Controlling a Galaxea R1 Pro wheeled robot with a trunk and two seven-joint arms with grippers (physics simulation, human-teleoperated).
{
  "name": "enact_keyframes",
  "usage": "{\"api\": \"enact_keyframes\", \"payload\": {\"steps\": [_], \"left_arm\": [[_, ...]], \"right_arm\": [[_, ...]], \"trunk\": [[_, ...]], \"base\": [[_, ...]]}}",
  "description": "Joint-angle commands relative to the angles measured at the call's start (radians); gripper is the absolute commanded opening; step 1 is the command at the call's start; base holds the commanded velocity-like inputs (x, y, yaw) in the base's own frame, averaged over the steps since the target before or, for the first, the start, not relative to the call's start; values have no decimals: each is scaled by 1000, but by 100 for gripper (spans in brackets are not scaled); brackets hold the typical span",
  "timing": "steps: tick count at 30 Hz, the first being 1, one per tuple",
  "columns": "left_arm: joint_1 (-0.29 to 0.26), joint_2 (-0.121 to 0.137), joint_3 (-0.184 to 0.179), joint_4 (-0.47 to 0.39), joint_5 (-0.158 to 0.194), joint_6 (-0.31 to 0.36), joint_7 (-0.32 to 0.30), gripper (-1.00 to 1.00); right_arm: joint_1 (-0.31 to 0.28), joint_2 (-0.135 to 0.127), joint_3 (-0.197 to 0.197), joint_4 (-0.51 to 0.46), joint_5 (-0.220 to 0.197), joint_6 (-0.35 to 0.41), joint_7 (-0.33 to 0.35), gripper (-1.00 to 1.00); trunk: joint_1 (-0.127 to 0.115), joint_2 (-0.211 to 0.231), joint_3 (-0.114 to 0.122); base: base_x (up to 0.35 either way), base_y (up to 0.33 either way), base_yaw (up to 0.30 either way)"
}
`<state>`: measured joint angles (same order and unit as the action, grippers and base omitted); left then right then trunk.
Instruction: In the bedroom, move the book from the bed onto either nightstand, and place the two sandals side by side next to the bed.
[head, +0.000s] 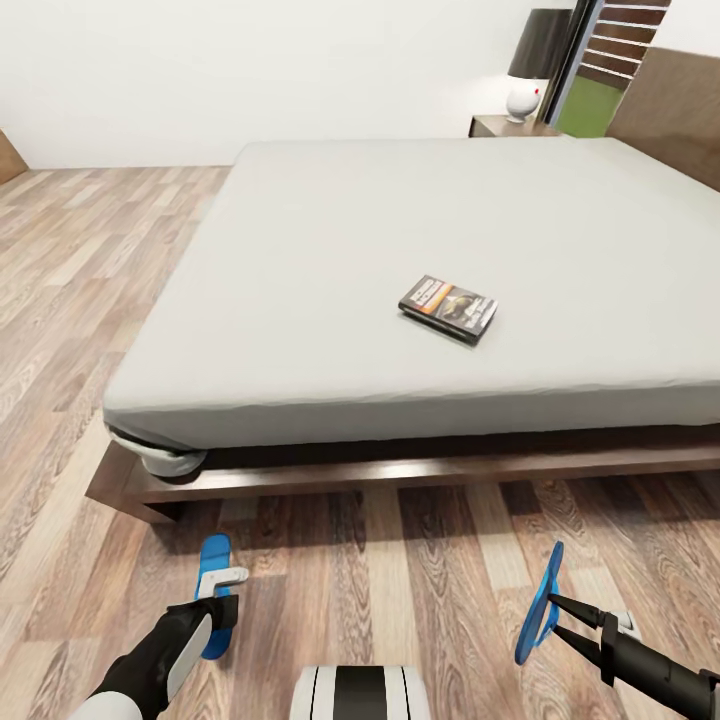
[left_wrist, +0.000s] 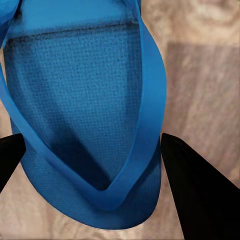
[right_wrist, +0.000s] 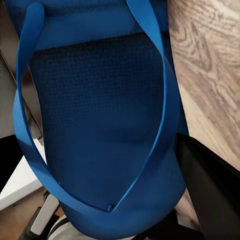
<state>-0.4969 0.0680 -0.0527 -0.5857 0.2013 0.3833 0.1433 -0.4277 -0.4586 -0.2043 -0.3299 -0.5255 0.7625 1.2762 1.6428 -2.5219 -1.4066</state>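
Down near the floor, the right gripper (head: 556, 612) has its two thin black fingers (head: 575, 604) pinched on a blue sandal (head: 538, 604). This right sandal stands up on its edge, lifted off the wood floor (head: 420, 580). Seen from the right wrist, the same sandal (right_wrist: 105, 125) is very close, with its blue strap (right_wrist: 165, 120) looping over the sole and a black finger (right_wrist: 210, 190) at each side.

At the other side, the left gripper (head: 215, 610) is right at the second blue sandal (head: 214, 590). This left sandal looks like it is held up off the floor, with a white piece (head: 222, 578) across it. From the left wrist, that sandal (left_wrist: 80, 110) sits between the two black fingers (left_wrist: 200, 190). They look to be holding it.

Both sandals are near the long side of the bed (head: 420, 260), well apart from each other.

Farther out, the bed has a pale grey mattress and a dark brown frame (head: 430, 470). The book (head: 449, 308) lies flat on the mattress, apart from every edge.

Past the far corner of the bed stands the nightstand (head: 505, 126). A lamp (head: 533, 62) with a white base and a dark shade sits on it. The headboard (head: 668, 100) is at the right.
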Motion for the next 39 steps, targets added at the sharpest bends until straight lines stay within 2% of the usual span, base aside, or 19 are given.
{"api": "enact_keyframes", "payload": {"steps": [1,18,26,33,39], "left_arm": [[0,1,-6,-2,9,5,7,-100],[0,0,-6,-3,10,19,7,-100],[0,0,-5,-5,11,19,7,-100],[0,2,-3,-8,12,67,-46,-100],[0,3,-2,-9,10,79,-48,-100]], "right_arm": [[0,0,-1,0,-2,8,2,-100],[0,0,-1,0,-3,8,2,-100],[0,0,-1,0,-2,8,2,-100],[0,0,-1,0,-3,8,2,-100],[0,0,-1,0,-3,8,2,-100]], "trunk": [[0,0,-1],[0,0,-1],[4,-2,-32],[4,-2,-32],[4,-2,-35]], "base": [[50,44,0],[3,3,0],[0,0,0],[0,0,0],[0,0,0]]}}
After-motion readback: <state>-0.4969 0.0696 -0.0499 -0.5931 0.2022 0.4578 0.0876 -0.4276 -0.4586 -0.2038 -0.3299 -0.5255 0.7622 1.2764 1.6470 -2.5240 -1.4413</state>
